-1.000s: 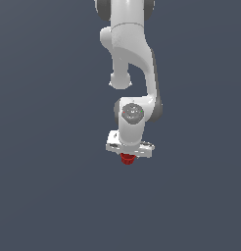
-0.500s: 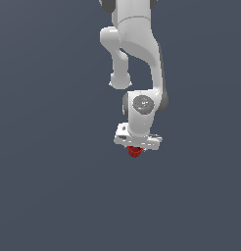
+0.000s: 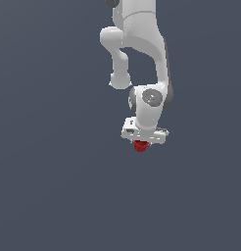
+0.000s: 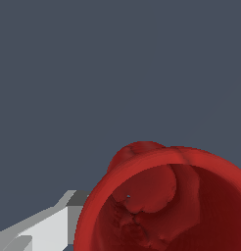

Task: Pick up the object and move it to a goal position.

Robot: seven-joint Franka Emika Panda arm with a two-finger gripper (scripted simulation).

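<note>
Over the last second the arm (image 3: 142, 54) had swung from a spot slightly right of the frame's middle toward the exterior view's right, and the red cup (image 3: 140, 145) had travelled with it, tucked under the white claw (image 3: 142, 140) throughout. A second earlier the cup sat at roughly the centre of the frame; half a second later it had drifted a little rightward and upward; now it lay just right of centre and a bit below mid-height, under the wrist.

That the cup had kept its place beneath the claw while the arm moved suggested the pick-up was done and the carry was under way. The claw appeared clenched on the cup, though neither view showed the jaws plainly: in the exterior view the fingers were hidden behind the hand body, and in the wrist view only one pale finger (image 4: 49, 225) showed at the lower left of the frame, beside the cup's rim.

The wrist view was filled at its lower right by the cup's hollow mouth (image 4: 166, 206), ribbed and dark red, very near the camera.

No goal marker showed in either view, so how far remained could not be judged.
</note>
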